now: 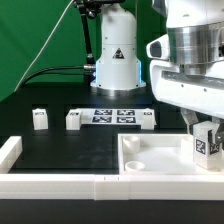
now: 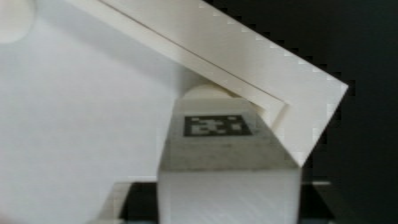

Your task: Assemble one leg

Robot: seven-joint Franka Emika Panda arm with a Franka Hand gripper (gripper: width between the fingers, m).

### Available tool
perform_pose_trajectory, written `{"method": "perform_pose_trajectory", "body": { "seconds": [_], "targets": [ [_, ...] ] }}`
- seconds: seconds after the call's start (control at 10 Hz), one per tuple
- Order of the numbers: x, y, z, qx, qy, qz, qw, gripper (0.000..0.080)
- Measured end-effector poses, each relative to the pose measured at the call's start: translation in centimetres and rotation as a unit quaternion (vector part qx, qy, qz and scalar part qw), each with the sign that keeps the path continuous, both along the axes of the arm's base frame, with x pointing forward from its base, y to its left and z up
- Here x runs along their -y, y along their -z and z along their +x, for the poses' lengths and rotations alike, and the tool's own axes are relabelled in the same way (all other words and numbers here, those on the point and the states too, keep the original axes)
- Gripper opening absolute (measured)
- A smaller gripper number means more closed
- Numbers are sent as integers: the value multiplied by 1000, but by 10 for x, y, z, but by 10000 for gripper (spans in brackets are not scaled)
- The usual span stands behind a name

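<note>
White border rails (image 1: pixel 60 185) front the exterior view. Behind them, the tool (image 1: pixel 205 131) grips the leg (image 1: pixel 207 147), which hangs upright directly beneath it over a corner of the square panel (image 1: pixel 160 166), at the exterior view's right. Spare legs (image 1: pixel 74 120) lie well apart on the black counter (image 1: pixel 60 142).

Wrist view: the leg (image 2: pixel 221 165) reaches the panel's corner; contact unclear.
</note>
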State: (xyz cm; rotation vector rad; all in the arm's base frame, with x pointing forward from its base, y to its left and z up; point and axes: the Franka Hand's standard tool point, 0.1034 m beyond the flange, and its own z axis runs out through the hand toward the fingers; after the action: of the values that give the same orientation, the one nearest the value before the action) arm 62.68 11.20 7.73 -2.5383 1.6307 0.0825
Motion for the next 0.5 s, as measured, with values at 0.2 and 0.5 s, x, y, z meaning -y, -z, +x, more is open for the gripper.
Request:
{"method": "perform_pose_trajectory", "body": {
  "seconds": [0.2, 0.5],
  "targets": [
    [0, 0, 0, 0, 2, 0, 1000, 291],
    [-4, 0, 0, 9, -56, -1, 998, 601]
  ]
}}
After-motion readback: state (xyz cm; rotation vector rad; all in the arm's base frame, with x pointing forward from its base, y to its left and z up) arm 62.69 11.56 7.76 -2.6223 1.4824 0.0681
